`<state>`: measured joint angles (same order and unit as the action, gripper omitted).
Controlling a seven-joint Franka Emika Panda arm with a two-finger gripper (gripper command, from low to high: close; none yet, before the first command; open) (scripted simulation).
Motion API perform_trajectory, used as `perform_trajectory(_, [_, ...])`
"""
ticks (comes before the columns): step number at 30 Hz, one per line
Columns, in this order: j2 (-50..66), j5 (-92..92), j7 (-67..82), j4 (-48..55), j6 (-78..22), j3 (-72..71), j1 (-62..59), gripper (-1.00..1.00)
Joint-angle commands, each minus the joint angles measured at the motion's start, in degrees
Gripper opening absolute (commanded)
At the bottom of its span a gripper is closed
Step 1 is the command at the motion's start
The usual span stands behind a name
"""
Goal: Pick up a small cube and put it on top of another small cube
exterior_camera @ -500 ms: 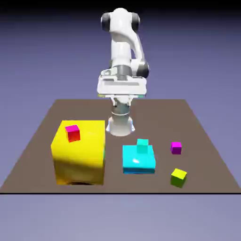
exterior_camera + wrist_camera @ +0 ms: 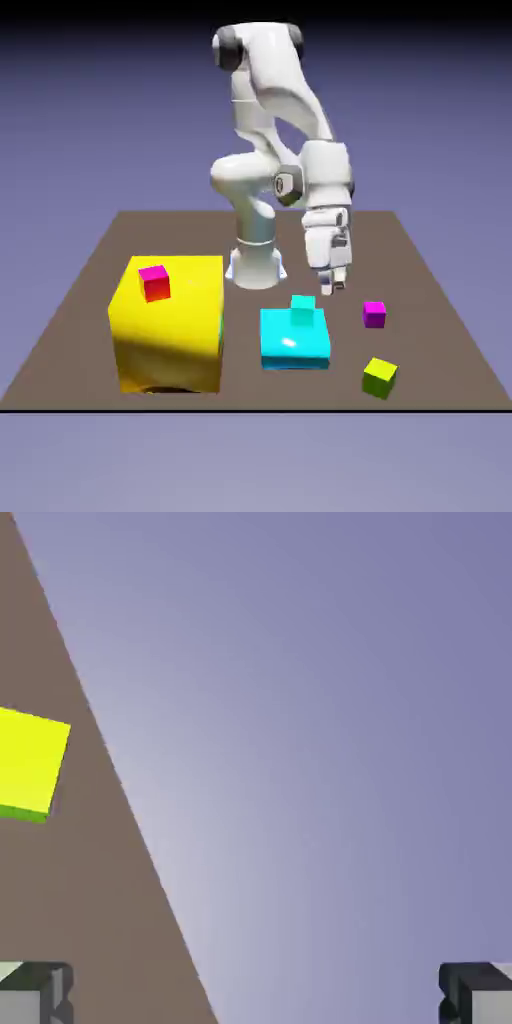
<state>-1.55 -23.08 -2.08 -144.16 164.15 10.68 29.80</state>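
Observation:
The tiny yellow-green cube (image 2: 380,376) lies on the brown table (image 2: 440,330) near its front edge, at the exterior view's right. In the hand view it is a yellow-green square (image 2: 30,762) at the left edge. My gripper (image 2: 335,285) hangs open above the table, fingers pointing down, behind and to the left of that cube in the exterior view and well apart from it. The two grey fingertips (image 2: 35,992) stand far apart at the hand view's bottom corners, with nothing in the gripper (image 2: 255,997). A teal small cube (image 2: 303,309) sits on a bigger cyan block (image 2: 295,342). A purple-magenta small cube (image 2: 374,313) lies just right of the gripper in the exterior view.
A big yellow block (image 2: 168,322) stands at the exterior view's left with a small red cube (image 2: 154,283) on top. The hand view shows the table's edge (image 2: 120,792) running diagonally, with blue-violet backdrop beyond it.
The arm has unfolded from above its base and swung down toward the exterior view's right; the hand now hangs low between the teal and purple-magenta cubes. No cube has moved.

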Motion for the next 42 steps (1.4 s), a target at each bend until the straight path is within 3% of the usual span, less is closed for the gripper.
perform_trajectory(1, [1.9, -1.4, 2.5, 1.0, -0.6, 0.7, 1.5, 0.0])
perform_trajectory(13, [24.2, -17.9, 31.4, 13.1, -7.7, 8.3, 22.1, 0.0])
perform_trajectory(20, [35.5, -20.0, 28.1, 17.5, -0.1, 10.2, 21.2, 0.0])
perform_trajectory(21, [35.5, -20.0, 28.1, 17.5, -0.1, 10.2, 21.2, -1.0])
perform_trajectory(22, [35.5, -20.0, 28.1, 17.5, -0.1, 10.2, 21.2, -1.0])
perform_trajectory(28, [23.2, -17.7, 31.3, 13.3, -9.0, 8.7, 21.3, -1.0])
perform_trajectory(42, [-1.1, -11.1, 27.7, 18.2, -43.9, 18.8, -0.3, -1.0])
